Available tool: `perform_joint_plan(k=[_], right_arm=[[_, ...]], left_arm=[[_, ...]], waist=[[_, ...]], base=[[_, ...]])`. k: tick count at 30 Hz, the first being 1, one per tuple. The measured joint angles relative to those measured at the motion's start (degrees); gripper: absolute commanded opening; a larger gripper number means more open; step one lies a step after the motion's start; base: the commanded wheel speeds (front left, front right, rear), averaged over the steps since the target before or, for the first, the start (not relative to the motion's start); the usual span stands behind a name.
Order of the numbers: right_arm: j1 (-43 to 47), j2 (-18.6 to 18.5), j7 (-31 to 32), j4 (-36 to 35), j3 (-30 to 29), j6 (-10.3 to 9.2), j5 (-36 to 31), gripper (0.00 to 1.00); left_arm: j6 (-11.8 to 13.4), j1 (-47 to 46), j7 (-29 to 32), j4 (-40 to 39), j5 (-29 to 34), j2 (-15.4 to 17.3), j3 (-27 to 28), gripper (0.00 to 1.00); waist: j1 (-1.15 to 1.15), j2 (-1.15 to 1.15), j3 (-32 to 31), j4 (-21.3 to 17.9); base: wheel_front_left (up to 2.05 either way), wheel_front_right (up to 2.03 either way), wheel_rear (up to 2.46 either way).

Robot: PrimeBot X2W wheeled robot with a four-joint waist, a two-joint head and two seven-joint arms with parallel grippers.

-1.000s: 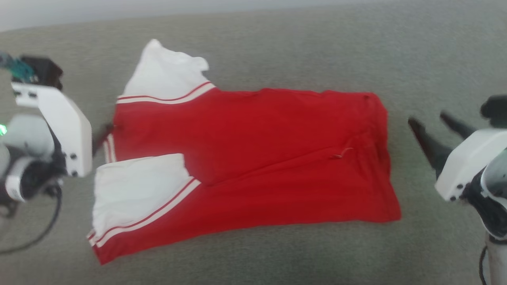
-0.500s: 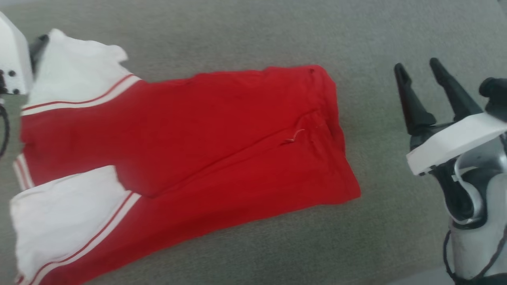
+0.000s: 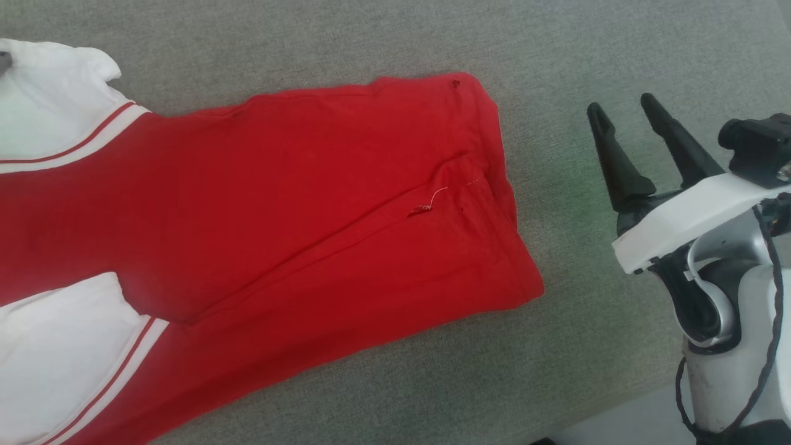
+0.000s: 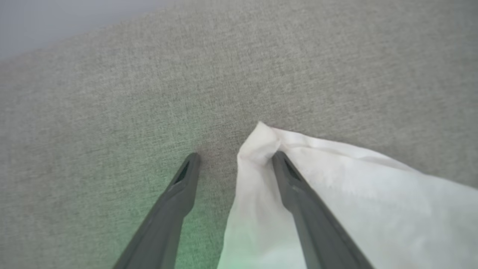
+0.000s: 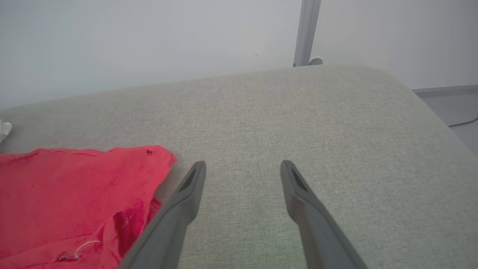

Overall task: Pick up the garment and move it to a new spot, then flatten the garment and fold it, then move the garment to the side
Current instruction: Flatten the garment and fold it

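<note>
A grey woven-fabric surface is stretching across the head view, and the red jersey is lying flat on it toward the robot's left. Its hem end is pointing at the right gripper, and its white sleeves are lying at the far left, edged by striped trim. The right gripper is hovering beside that hem, apart from it, its two dark fingers spread with nothing between them. A loose thread is curling off a seam near the hem. The right wrist view is taking in the room beyond, where the padded surface is rounding off at its far edge and a pale plain wall is rising behind it. A light post is standing against that wall, and a strip of grey floor with a dark cable is showing past the rounded corner. The left wrist view is looking closely at the jersey's other end. There the left gripper is standing wide open at a white corner of the cloth, one finger crossing the white fabric and the other over bare grey surface. Whether either finger is touching, I cannot tell.
</note>
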Motion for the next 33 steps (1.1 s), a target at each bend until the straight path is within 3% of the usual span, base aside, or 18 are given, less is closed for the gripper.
perform_joint_plan(k=[1,2,3,17,33], right_arm=[[-0.1,0.0,0.5,0.1,0.2,0.00,0.3,1.00],[-0.2,-0.1,1.0,0.3,0.3,0.00,0.4,1.00],[-0.3,-0.2,1.5,0.5,0.4,0.00,0.7,1.00],[-10.4,0.2,14.1,4.0,1.4,0.00,1.0,1.00],[-25.1,-2.3,37.7,19.9,9.3,-0.02,1.7,1.00]], left_arm=[[0.3,-0.6,1.0,0.9,-0.5,-0.5,0.2,1.00],[0.2,-1.1,2.2,1.4,-0.6,-0.7,0.0,0.86],[0.0,-1.6,3.4,1.8,-0.7,-0.9,-0.1,0.00],[-2.1,-6.2,3.0,3.4,0.0,-7.3,-2.1,0.00],[-5.3,-10.2,-1.6,9.2,0.2,-14.1,-3.1,0.00]], waist=[[0.00,0.00,0.2,-0.1],[0.00,0.00,0.4,-0.1],[0.00,0.00,0.6,0.0],[0.00,0.00,2.2,4.7],[0.00,0.00,3.4,10.4]], base=[[0.00,0.00,0.00],[0.00,0.00,0.00],[0.00,0.00,0.00],[0.00,0.00,0.00],[0.00,0.00,0.00]])
